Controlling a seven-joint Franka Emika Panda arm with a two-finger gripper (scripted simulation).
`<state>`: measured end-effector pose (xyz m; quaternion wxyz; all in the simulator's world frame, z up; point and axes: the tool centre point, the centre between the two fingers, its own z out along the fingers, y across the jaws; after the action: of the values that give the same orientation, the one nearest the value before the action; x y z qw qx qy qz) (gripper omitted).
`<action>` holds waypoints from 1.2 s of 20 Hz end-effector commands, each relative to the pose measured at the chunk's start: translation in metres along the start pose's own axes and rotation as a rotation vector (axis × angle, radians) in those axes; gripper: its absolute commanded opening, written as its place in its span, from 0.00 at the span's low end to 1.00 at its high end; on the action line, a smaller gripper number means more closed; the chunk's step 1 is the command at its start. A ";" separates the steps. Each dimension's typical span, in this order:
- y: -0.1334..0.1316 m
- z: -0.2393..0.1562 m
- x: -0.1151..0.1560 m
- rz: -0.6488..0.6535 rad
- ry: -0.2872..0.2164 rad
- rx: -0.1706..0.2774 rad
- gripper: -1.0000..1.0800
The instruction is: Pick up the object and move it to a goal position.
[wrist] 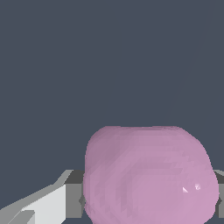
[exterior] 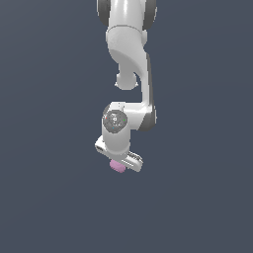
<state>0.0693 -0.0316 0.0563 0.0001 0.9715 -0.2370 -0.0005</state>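
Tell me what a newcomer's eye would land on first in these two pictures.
First, the white robot arm hanging down the middle of the exterior view against a plain dark grey backdrop. Next, the small pink object tucked right under the gripper. In the wrist view that pink object looms large, beside a pale gripper finger; whether the gripper is closed on it is unclear.

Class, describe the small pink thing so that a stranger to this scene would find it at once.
Follow the white robot arm down to its hand at the lower end. The pink jar-like block sits tucked under that hand. It is the only coloured thing here, rounded and squat, against white parts and plain dark grey.
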 end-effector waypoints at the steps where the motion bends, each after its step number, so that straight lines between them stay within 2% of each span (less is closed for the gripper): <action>1: 0.000 -0.009 -0.007 0.000 0.000 0.001 0.00; 7: 0.002 -0.041 -0.033 0.000 0.000 0.001 0.00; 24: 0.009 -0.161 -0.129 -0.001 0.000 0.001 0.00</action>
<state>-0.0407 0.0163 0.2058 -0.0005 0.9716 -0.2368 -0.0004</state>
